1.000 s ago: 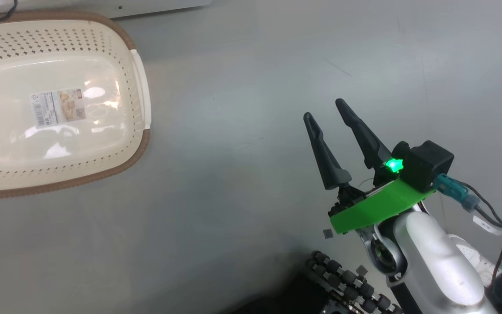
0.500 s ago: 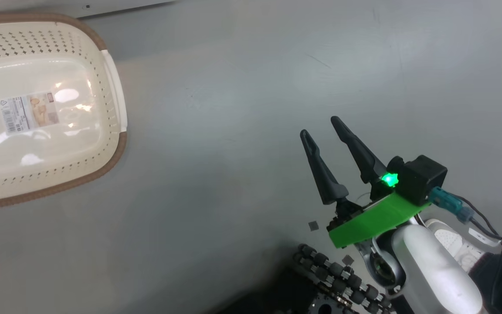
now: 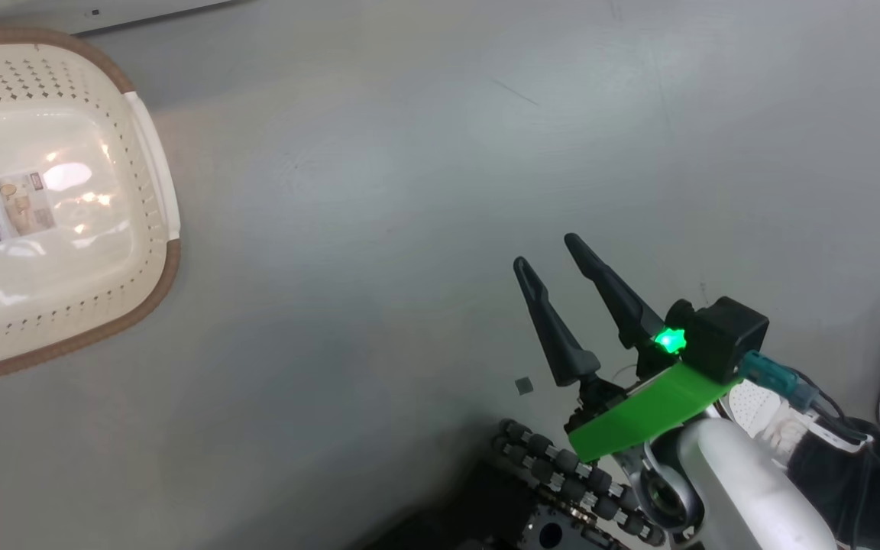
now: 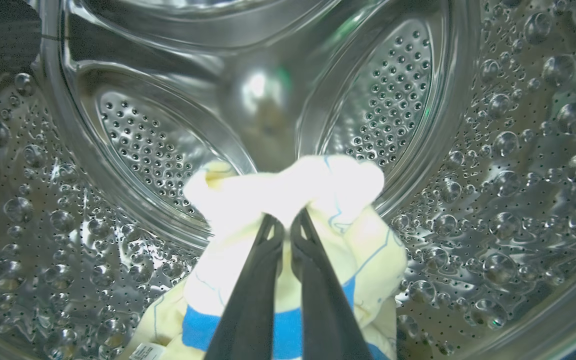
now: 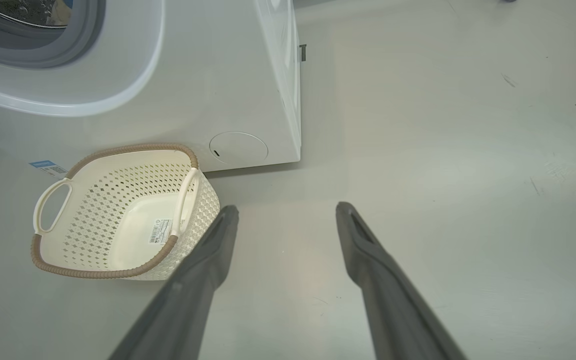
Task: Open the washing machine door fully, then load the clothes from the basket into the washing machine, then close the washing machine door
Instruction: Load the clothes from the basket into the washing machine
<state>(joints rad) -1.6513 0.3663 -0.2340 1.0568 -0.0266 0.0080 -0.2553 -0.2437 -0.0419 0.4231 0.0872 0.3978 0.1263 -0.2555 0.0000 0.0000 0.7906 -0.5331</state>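
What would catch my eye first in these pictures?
The shiny steel drum, seen from inside, where the left pincer is shut on pale yellow clothes with a blue band. Outside, the cream basket stands on the grey floor by the white washing machine, and the right pincer hangs open above the floor with a bright green light behind it.

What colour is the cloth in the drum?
The clothes: cream-yellow, thin blue lines, a blue band; best in left wrist view.

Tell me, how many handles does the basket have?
2. In the right wrist view, the left handle loops over the left end of the basket, and the right handle runs along its right end. Both are white, and none looks hidden.
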